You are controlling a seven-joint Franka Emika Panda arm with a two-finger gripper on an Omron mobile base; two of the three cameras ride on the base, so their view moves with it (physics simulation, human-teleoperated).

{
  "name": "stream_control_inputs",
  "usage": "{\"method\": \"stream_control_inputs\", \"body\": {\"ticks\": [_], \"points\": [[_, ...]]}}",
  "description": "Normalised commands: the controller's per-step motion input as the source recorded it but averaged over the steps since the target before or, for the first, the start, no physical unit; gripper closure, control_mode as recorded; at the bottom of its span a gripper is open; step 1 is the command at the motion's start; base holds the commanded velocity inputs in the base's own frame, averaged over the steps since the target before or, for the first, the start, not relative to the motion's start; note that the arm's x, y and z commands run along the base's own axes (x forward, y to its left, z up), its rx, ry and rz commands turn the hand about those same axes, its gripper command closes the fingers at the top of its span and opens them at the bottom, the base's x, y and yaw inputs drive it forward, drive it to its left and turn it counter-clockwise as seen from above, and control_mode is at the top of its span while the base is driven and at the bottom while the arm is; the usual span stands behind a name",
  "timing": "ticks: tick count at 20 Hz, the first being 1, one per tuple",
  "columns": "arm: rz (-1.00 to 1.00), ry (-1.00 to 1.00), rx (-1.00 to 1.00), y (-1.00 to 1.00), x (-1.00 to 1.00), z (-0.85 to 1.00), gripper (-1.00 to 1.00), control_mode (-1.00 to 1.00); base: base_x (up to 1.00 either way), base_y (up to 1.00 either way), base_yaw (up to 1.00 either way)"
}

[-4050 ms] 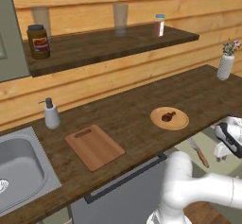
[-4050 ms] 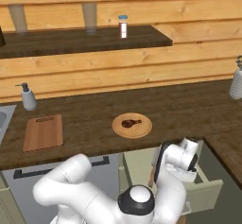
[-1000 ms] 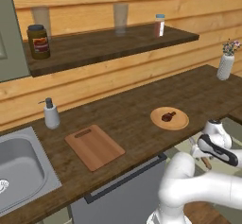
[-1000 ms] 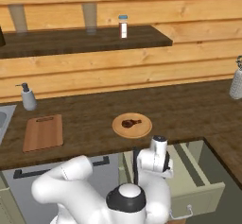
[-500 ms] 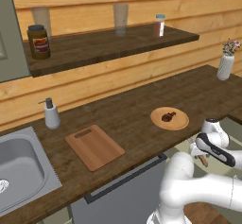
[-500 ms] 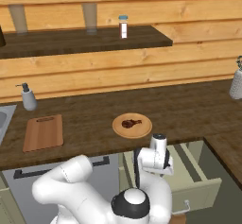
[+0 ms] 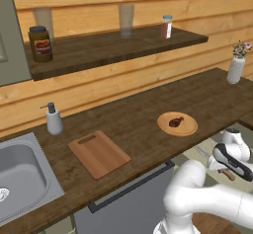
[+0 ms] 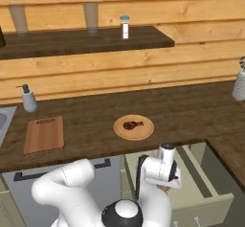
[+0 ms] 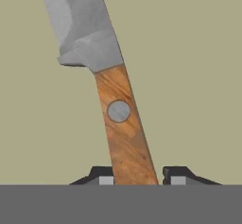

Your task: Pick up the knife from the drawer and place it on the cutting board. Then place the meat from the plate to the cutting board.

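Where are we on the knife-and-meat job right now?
Done: the drawer is open and the gripper is down inside it. In hand: its fingers straddle the knife at its wooden handle, which lies on the drawer floor, not lifted; a firm grip isn't certain. Left: carry the knife to the cutting board, then move the meat off the plate onto it.

Knife [image 9: 120, 119]: matt grey metal blade, wooden handle.
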Motion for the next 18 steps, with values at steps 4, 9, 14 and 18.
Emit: {"method": "stream_control_inputs", "body": {"ticks": [4,9,14,18], "points": [[0.00,0.00,0.04,0.00,0.00,0.01,1.00,-1.00,0.00,0.00,0.00],[0.00,0.00,0.16,-0.01,-0.18,0.54,1.00,-1.00,0.00,0.00,0.00],[-0.03,0.00,0.19,-0.04,-0.55,0.86,1.00,-1.00,0.00,0.00,0.00],[-0.16,0.13,0.06,0.00,-0.68,0.69,1.00,-1.00,0.00,0.00,0.00]]}}
